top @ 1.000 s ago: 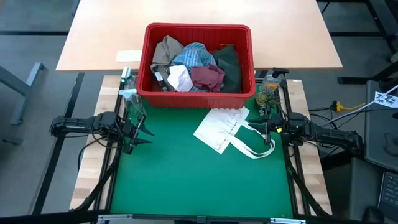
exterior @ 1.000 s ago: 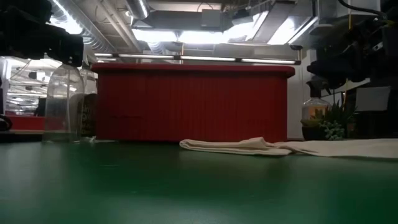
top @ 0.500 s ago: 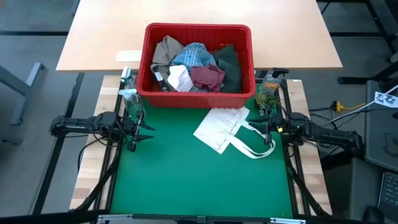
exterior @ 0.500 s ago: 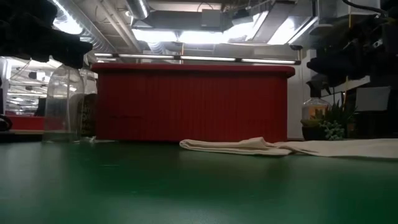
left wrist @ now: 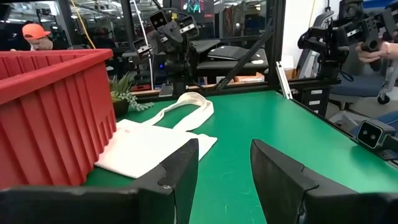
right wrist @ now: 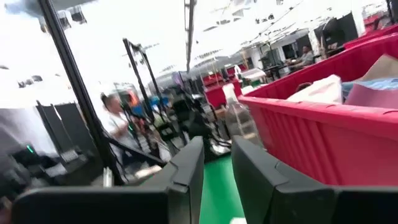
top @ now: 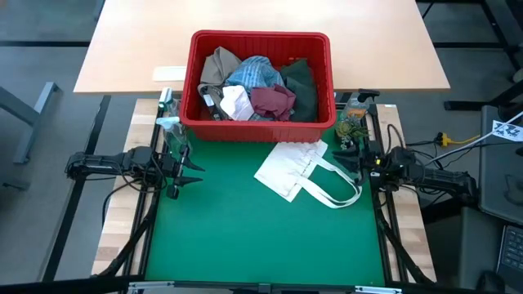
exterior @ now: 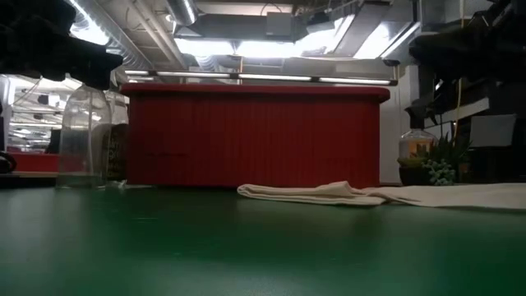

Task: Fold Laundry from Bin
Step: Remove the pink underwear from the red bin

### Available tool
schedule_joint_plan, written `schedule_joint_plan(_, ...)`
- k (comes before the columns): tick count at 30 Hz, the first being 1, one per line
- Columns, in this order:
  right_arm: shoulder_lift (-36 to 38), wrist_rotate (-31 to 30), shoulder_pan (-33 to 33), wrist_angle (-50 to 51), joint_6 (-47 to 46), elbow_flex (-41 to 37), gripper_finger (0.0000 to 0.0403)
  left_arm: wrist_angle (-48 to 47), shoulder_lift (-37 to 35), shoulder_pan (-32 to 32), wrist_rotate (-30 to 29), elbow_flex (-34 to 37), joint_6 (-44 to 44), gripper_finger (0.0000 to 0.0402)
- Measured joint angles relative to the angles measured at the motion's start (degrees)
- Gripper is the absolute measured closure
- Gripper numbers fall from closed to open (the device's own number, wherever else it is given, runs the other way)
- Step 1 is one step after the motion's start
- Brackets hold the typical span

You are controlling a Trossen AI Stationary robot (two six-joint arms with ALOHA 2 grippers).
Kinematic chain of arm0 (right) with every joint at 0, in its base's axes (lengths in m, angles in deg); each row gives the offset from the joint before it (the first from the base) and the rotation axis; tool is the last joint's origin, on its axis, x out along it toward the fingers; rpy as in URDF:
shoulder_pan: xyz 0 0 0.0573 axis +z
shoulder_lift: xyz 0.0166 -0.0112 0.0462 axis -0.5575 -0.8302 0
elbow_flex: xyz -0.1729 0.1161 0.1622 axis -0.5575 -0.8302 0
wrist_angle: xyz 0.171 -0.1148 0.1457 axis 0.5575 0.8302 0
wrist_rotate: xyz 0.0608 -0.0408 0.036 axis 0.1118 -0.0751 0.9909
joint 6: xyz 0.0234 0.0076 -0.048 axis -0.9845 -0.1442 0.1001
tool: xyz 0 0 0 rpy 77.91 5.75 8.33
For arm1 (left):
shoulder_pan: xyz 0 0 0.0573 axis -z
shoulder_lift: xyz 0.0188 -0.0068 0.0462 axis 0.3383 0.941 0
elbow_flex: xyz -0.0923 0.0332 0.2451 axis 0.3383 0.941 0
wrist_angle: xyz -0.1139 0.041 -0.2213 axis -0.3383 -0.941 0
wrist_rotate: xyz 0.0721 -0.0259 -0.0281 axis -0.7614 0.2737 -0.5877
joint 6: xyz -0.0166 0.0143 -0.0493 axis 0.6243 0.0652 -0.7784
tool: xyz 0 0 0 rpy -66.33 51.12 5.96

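Fingers of left gripper parted, empty, above green counter at left edge. Right gripper fingers slightly apart, holding nothing, beside white tote bag. Bin with laundry at far side; workshop room behind.

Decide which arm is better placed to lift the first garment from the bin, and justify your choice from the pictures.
Neither clearly. The left gripper and right gripper both stand open and empty at the mat's edges, about equally far from the red bin. The right is probably slightly better: the dark green garment lies on its side.
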Motion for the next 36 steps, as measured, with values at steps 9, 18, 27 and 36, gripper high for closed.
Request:
schedule_joint_plan(9,0.0,-0.04,0.0,-1.37,-11.46,0.0,0.0317,-0.02,0.0,0.0,-1.81,0.02,-2.93,0.026)
schedule_joint_plan(18,-2.98,-3.18,0.0,-5.17,-13.29,0.0,0.0317,-0.06,0.0,-0.02,-3.89,0.0,-2.97,0.026)
schedule_joint_plan(27,-13.44,-3.2,0.0,-13.5,-15.87,1.24,0.0317,-0.13,-0.02,-0.06,-6.63,0.0,-4.2,0.026)
schedule_joint_plan(36,-25.86,-1.07,0.0,-13.51,-12.52,5.14,0.0317,-0.33,-0.01,-0.07,-6.71,0.0,-10.19,0.026)
